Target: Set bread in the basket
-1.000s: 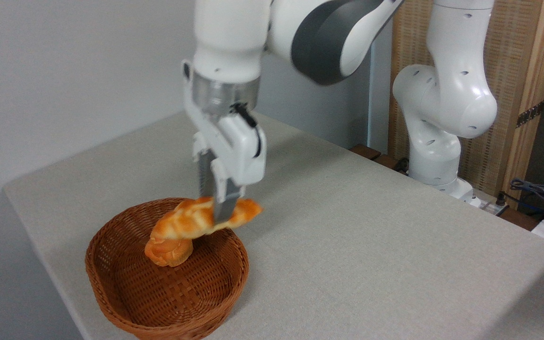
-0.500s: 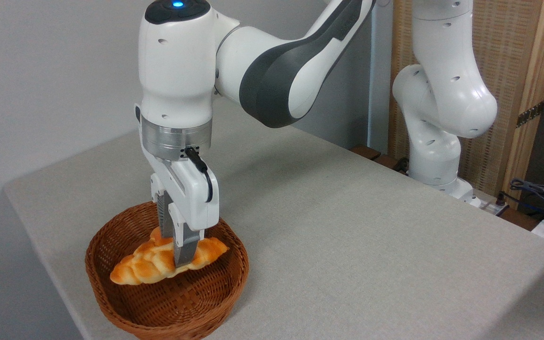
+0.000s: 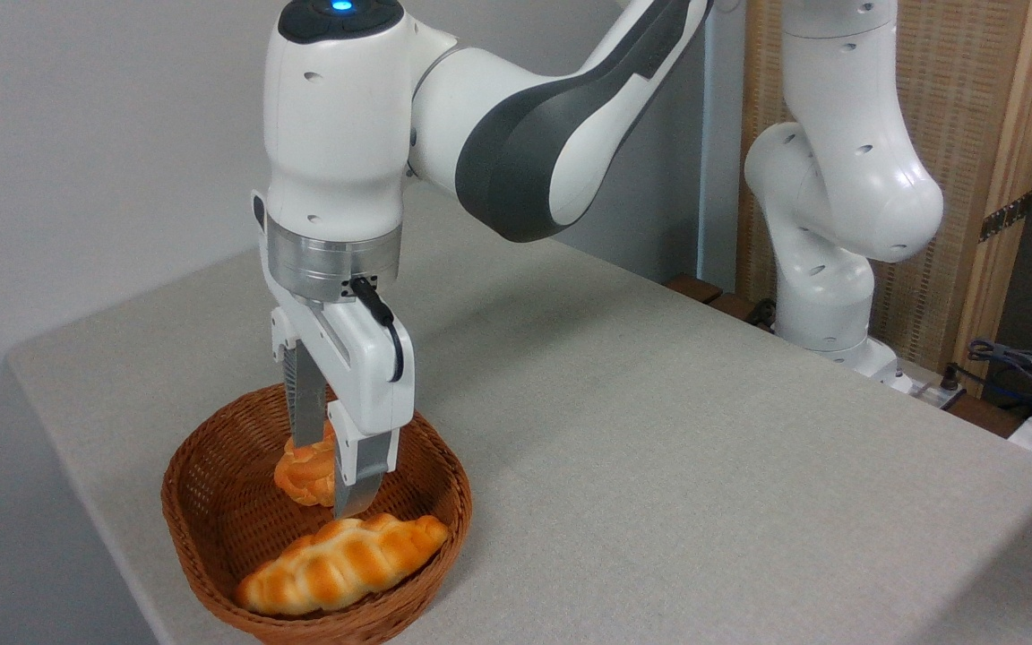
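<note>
Now bread [image 3: 343, 564] in basket [image 3: 211, 502], below spread jaws.

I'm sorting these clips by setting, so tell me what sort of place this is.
Probably a robotics lab or test room. A white robot arm is bolted beside a plain grey table, loose cables lie at the right, and the bread in the basket looks like props.
</note>
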Robot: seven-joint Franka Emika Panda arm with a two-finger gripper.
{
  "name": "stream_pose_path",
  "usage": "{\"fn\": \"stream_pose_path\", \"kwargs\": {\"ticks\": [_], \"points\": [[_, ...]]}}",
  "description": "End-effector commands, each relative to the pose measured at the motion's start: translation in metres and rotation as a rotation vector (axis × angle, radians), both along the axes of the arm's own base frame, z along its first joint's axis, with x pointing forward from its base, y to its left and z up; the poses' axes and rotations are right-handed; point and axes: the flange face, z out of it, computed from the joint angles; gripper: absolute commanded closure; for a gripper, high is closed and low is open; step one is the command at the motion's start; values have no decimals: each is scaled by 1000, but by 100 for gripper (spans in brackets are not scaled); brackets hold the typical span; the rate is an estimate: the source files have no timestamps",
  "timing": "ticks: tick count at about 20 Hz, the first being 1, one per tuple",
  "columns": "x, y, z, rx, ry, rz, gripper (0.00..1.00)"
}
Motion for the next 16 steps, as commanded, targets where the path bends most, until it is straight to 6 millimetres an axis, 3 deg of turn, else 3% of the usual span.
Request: {"fn": "stream_pose_path", "kwargs": {"ticks": [1, 2, 6, 9, 15, 16], "points": [[-7, -2, 8, -46, 51, 40, 0], [-14, -2, 11, -50, 87, 27, 0], [-34, 13, 54, -69, 226, -8, 0], [-40, 18, 77, -28, 281, 68, 0], [-40, 9, 100, 59, 264, 224, 0], [-40, -3, 104, 88, 256, 217, 0]]}}
